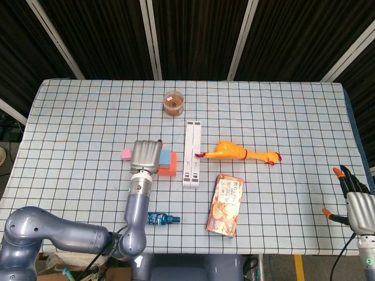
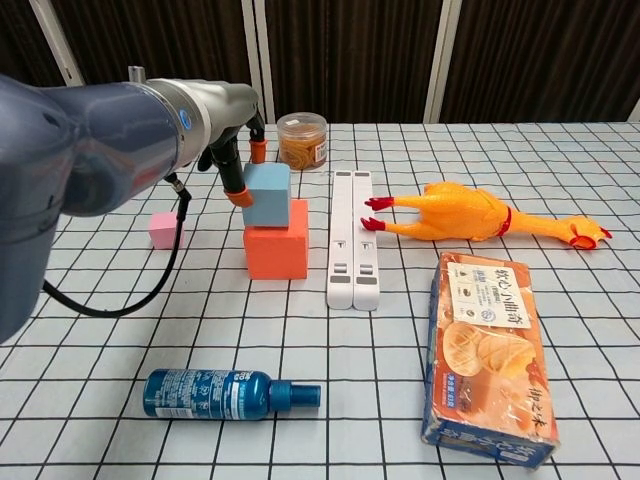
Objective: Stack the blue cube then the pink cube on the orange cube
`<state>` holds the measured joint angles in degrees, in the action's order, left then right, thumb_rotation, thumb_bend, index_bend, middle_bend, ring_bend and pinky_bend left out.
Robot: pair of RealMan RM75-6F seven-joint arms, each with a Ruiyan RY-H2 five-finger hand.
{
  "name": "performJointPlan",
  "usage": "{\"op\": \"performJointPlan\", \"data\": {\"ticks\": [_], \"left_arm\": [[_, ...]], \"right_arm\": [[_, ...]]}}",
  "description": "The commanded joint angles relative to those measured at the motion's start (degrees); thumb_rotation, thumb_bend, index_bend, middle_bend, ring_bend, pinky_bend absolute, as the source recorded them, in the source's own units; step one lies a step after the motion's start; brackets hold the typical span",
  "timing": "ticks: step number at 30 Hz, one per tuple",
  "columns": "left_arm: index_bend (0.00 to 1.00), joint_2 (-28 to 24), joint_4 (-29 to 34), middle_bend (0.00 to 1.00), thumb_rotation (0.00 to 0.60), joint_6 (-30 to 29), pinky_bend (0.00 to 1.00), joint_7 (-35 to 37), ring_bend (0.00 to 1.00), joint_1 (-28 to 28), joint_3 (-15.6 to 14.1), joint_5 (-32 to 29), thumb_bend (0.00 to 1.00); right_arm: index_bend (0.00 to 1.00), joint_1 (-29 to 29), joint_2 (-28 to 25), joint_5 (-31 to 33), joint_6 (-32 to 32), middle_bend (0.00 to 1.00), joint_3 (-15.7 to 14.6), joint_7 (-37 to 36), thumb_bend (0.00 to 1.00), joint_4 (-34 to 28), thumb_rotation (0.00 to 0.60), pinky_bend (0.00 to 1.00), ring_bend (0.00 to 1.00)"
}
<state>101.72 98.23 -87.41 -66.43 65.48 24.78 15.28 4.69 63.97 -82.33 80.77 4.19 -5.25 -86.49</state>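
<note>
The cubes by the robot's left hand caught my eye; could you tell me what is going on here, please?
The robot is stacking cubes. Its left hand has its fingertips against the blue cube, which sits on the orange cube. The pink cube lies on the table to the left, not yet stacked. The right hand hangs open at the table's right edge, holding nothing.

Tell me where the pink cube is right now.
The pink cube sits on the table at the left of the chest view, left of the orange cube bearing the blue cube.
</note>
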Motion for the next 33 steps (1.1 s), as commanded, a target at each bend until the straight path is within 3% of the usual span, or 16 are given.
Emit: {"op": "performJointPlan", "data": {"ticks": [1,15,33], "left_arm": [[0.4,0.1,-0.1,0.93,0.6,0.2,0.73,-0.1,0.74,0.0,0.0,-0.2,0.36],[0.31,0.3,-0.1,0.92,0.6,-0.7,0.73,-0.9,0.72,-0.1,0.0,0.1,0.34],[0.33,0.3,0.6,0.91,0.6,-0.2,0.73,-1.7,0.72,0.0,-0.2,0.1,0.34]], "right_arm": [[0.09,0.0,0.0,0.0,0.0,0.05,0.0,0.0,0.04,0.0,0.6,0.25,0.15],[0.09,0.0,-0.4,0.1,-0.4,0.05,-0.1,0.0,0.04,-0.4,0.6,0.25,0.15],[0.09,0.1,-0.6,0.6,-0.8,0.05,-0.1,0.1,0.04,-0.7,0.6,0.25,0.15]]}}
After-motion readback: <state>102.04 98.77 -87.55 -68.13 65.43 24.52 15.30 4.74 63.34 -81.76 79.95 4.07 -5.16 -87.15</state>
